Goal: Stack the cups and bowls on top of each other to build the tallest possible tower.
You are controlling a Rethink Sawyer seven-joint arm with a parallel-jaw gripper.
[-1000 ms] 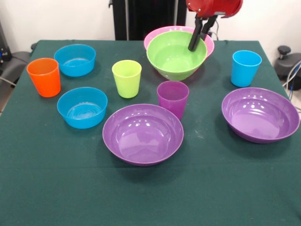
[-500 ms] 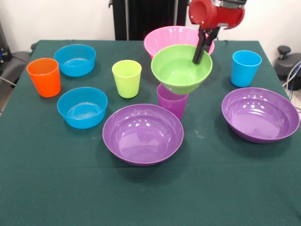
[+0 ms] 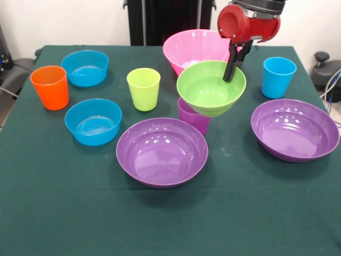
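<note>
My end effector point(image 3: 232, 68) pinches the rim of the green bowl point(image 3: 210, 88), held aloft just above the purple cup point(image 3: 192, 118); judged so far, no tower stands, and every other cup and bowl sits singly on the worktop point(image 3: 170, 213), unstacked.

Bright, even light from above; the picture is sharp.
Soft shadows lie under the bowls on the green table point(image 3: 64, 213); white glare spots shine inside the near purple bowl point(image 3: 161, 152).

Single front view, raised, facing across table point(image 3: 53, 213)
</note>
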